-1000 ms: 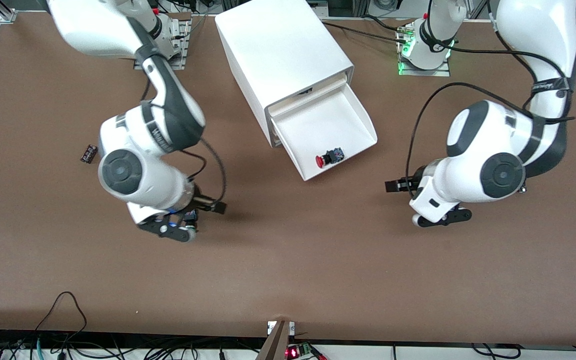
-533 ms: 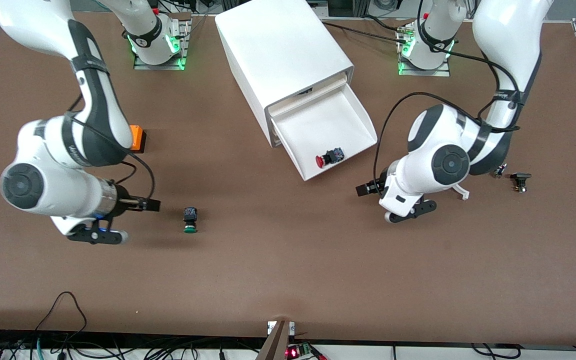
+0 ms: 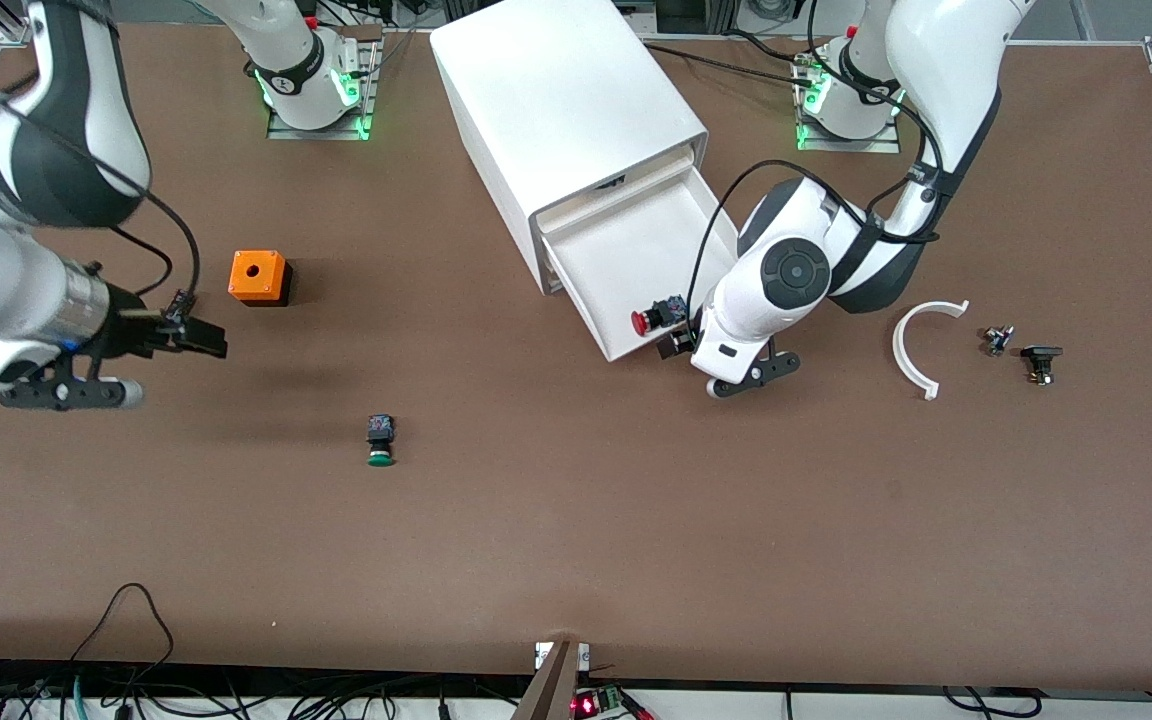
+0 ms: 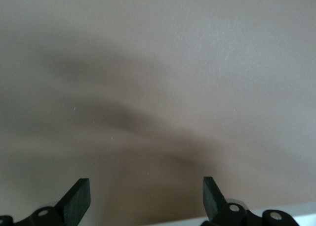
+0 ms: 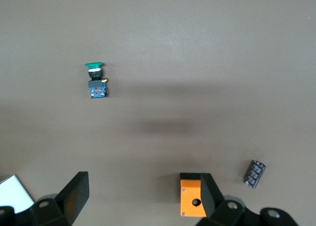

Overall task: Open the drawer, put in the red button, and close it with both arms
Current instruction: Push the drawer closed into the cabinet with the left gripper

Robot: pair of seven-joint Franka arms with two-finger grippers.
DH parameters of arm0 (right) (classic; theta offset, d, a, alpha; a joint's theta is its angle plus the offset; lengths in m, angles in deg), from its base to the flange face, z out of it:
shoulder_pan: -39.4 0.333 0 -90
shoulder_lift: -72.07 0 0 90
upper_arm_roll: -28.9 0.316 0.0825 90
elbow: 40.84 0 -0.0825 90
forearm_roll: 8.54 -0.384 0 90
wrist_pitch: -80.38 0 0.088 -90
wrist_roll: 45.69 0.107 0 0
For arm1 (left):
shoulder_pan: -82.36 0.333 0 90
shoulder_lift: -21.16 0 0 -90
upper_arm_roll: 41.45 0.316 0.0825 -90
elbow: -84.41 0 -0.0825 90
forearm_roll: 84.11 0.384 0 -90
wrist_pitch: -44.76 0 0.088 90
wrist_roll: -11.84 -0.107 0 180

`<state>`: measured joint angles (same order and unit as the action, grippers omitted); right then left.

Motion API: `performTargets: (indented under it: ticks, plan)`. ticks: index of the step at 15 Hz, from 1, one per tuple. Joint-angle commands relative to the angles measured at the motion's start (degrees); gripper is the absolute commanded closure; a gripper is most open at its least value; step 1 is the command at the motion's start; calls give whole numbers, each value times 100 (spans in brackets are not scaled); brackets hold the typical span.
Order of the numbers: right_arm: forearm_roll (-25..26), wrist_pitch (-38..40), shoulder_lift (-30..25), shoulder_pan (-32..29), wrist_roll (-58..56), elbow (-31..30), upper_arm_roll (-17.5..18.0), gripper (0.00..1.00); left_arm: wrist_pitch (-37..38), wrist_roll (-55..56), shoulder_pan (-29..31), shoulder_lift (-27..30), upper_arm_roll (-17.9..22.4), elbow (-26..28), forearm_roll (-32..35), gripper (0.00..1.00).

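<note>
The white cabinet (image 3: 556, 100) stands at the back middle of the table. Its drawer (image 3: 636, 245) is pulled out. The red button (image 3: 656, 317) lies on its side in the drawer, close to the front wall. My left gripper (image 3: 678, 343) is open and empty beside the drawer's front corner, close to the red button. In the left wrist view the gripper (image 4: 145, 199) shows only blurred brown table and a white strip at the frame's edge. My right gripper (image 3: 198, 340) is open and empty over the table at the right arm's end; in its wrist view (image 5: 142, 194) nothing lies between the fingers.
A green-capped button (image 3: 380, 440) (image 5: 96, 80) lies nearer the front camera. An orange box with a hole (image 3: 258, 277) (image 5: 191, 201) and a small black cylinder (image 3: 179, 300) (image 5: 254, 174) are by the right gripper. A white curved piece (image 3: 921, 345) and small black parts (image 3: 1038, 358) lie toward the left arm's end.
The right arm swung away toward its end of the table, uncovering the green button and orange box. The left arm moved in to the drawer's front corner, uncovering the curved piece.
</note>
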<state>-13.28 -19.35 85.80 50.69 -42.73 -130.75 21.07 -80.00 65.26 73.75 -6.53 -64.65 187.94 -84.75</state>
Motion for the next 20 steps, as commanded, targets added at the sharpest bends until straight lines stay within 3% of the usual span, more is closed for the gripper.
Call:
performTargets:
  ticks: [1, 5, 11, 20]
  plan:
    - [60, -3, -739, 58, -77, -615, -88, 0, -83, 414, 17, 273, -185, 343, 29, 0]
    - [263, 93, -1372, 58, -24, -923, -88, 0, -75, 433, 26, 282, -378, 519, 29, 0]
    - [377, 638, -1856, 93, -6, -923, -26, 0, 101, 573, 87, 379, -774, 721, 12, 0]
    - [403, 709, -1575, 67, 2, -581, -35, 0, 347, 837, 96, 370, -1240, 756, -312, 0]
